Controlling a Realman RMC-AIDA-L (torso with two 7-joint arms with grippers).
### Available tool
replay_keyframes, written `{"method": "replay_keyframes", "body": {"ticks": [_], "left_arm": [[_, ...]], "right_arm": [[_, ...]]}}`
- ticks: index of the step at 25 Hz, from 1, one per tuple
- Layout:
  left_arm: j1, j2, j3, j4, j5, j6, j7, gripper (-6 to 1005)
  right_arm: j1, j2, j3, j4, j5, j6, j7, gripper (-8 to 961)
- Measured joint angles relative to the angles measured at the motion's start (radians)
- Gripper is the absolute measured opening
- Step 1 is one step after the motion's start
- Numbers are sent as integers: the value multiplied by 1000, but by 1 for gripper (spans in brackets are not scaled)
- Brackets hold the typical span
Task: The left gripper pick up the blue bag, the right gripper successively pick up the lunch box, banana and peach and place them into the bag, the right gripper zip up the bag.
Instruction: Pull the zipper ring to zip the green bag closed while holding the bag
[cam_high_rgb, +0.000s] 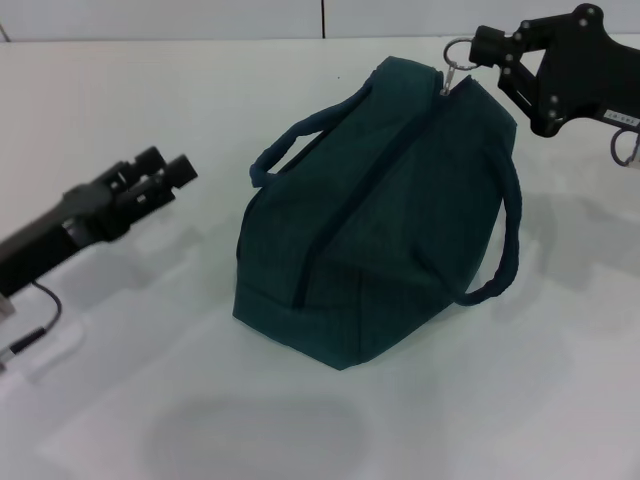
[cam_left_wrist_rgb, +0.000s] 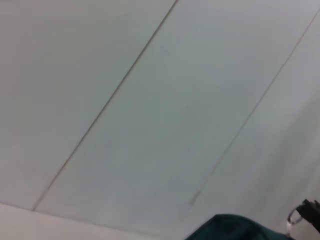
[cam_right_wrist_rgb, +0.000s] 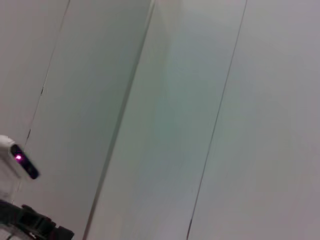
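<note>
Bag (cam_high_rgb: 380, 220) alone on table (cam_high_rgb: 150, 110), zipped; right gripper (cam_high_rgb: 478, 47) jaws pinching its one zipper ring (cam_high_rgb: 457, 52); left gripper (cam_high_rgb: 170, 172) apart, jaws partly open.

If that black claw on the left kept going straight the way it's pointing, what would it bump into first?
Probably the bag. The left gripper hangs off to the bag's left, pointing right and slightly away, roughly toward the near handle. Only bare table lies between them, though depth is hard to judge, so it might pass above.

Mostly pale wall panels (cam_left_wrist_rgb: 150, 110); blue bag (cam_left_wrist_rgb: 235, 229) top at frame edge, metal ring (cam_left_wrist_rgb: 294, 218) beside it.
</note>
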Motion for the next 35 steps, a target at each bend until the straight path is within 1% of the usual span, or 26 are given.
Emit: {"method": "replay_keyframes", "body": {"ticks": [1,2,6,7,8,10,13,14,18,19,21,23,24,25,26,28,30,35], "left_arm": [[0,0,0,0,0,0,0,661],[-15,8,-1,30,26,-1,-44,683],[-117,44,1,175,172,3,-286,837],[-146,48,1,215,217,11,-345,875],[-170,48,2,249,259,21,-394,878],[-217,38,2,329,323,62,-482,885],[-268,21,17,441,374,111,-594,895],[-279,19,27,473,388,117,-627,895],[-310,7,106,664,449,122,-797,889],[-313,0,124,727,469,122,-844,887],[-314,-17,144,815,510,121,-905,882],[-311,-44,165,913,582,115,-963,877],[-309,-55,174,941,607,111,-980,875],[-299,-63,229,980,647,83,-1019,872],[-299,-63,229,980,647,83,-1019,870],[-285,-62,305,992,660,36,-1049,865],[-272,-61,360,998,663,-3,-1060,860],[-249,-64,412,1027,664,-34,-1069,848]], "right_arm": [[-1,0,0,0,4,-2,0,8],[-3,0,0,1,8,-5,0,8],[-8,0,-5,2,23,-17,0,9],[-9,0,-5,2,23,-22,0,9],[-9,0,-5,1,23,-26,0,9],[-9,0,-4,1,24,-37,1,8],[-9,2,-2,7,28,-46,2,8],[-8,2,-2,11,32,-46,1,8],[-9,1,-4,24,47,-54,0,8],[-9,1,-3,26,48,-58,0,8],[-10,1,-3,26,49,-61,0,8],[-11,1,-3,26,49,-66,0,9],[-11,2,-3,26,50,-70,0,9],[-11,3,-3,27,51,-74,0,9],[-11,3,-3,28,53,-77,-1,9],[-15,3,-4,32,62,-88,-1,9],[-21,2,-4,36,69,-98,-3,9],[-25,0,-5,39,74,-108,-4,8]]}}
